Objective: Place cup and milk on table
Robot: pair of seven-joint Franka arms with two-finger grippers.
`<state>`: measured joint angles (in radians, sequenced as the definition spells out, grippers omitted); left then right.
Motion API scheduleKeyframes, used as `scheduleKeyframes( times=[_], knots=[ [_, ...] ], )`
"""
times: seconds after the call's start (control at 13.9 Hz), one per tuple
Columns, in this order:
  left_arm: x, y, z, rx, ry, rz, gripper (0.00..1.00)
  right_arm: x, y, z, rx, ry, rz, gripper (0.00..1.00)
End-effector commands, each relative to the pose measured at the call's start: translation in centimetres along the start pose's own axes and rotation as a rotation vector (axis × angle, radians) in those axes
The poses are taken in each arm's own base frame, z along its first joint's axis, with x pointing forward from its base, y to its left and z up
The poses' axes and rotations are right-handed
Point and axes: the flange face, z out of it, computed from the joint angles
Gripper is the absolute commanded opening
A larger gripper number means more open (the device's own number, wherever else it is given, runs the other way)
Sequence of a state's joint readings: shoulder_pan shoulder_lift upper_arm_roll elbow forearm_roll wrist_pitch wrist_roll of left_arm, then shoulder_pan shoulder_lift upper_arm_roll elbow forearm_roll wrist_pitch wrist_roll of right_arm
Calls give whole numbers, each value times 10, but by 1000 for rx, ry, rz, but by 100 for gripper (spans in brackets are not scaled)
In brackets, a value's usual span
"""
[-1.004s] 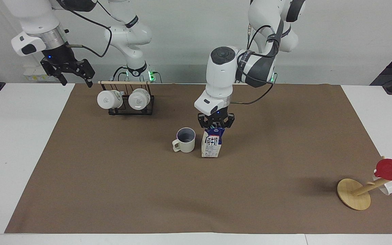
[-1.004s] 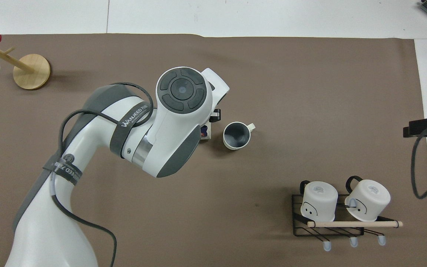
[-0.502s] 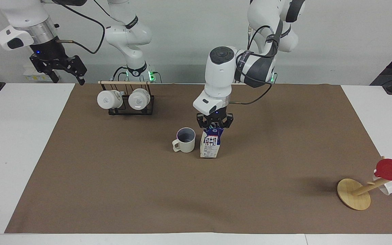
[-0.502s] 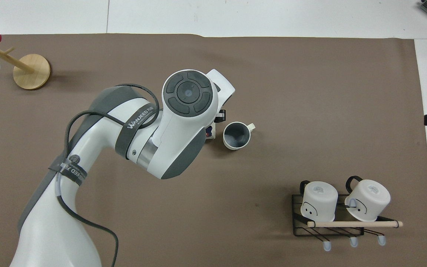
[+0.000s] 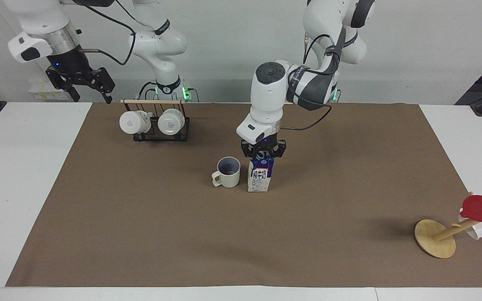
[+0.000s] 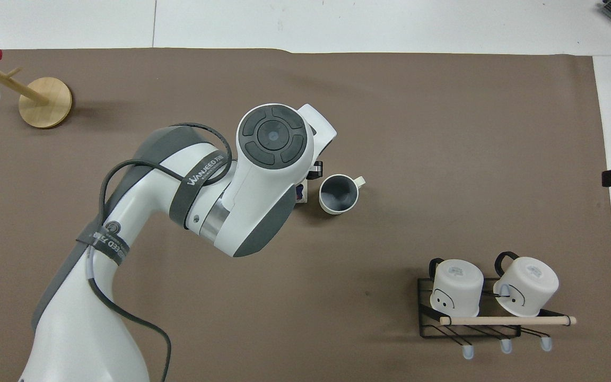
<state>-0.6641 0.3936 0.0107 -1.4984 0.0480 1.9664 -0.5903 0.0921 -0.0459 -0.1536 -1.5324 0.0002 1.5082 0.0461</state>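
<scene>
My milk (image 5: 260,179), one blue-topped white carton, stands upright on the table's (image 5: 23,175) brown paper just beside my one cream cup (image 5: 227,172). My left gripper (image 5: 263,156) sits at its gable; whether it's clamped I cannot tell. My right gripper (image 5: 87,88) hangs spread, near two white mugs (image 5: 152,121) racked.

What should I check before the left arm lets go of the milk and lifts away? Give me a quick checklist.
1. milk standing upright on the brown paper sheet: ok.
2. cup upright beside the milk, toward the right arm's end: ok.
3. Gap between cup and milk: ok, narrow.
4. left gripper off the carton top: not yet, it sits right at the gable.
5. right gripper away from the work area, waiting above the table's edge near the mug rack: ok.
</scene>
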Motion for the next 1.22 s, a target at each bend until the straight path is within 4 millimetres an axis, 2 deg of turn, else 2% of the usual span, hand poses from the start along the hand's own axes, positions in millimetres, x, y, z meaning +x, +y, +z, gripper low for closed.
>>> scheduleKeyframes(
  times=[0.0,0.14,0.22,0.43,0.5,0.65,0.86,1.15],
  knots=[
    [-6,0,-6,-4,13,9,100,-8,-3,-3,-19,4,6,100],
    [-6,1,-9,-13,20,5,100,-5,-1,-3,-43,5,6,100],
    [-6,-2,-22,-23,32,2,100,-3,-1,-11,-49,16,5,100],
    [-15,-25,-79,-45,64,-13,100,-3,-6,-11,-30,-1,7,100],
    [-15,-45,-99,-40,61,-32,100,-4,-7,-10,-30,-4,3,100],
    [-19,-77,-126,-22,42,-35,100,-6,-7,-7,-22,-14,6,100],
    [-13,-160,-142,-3,35,-16,100,-9,-10,-8,8,-19,13,100],
    [7,-248,-155,10,56,19,100,-10,-10,-7,7,-26,11,100]
  ],
)
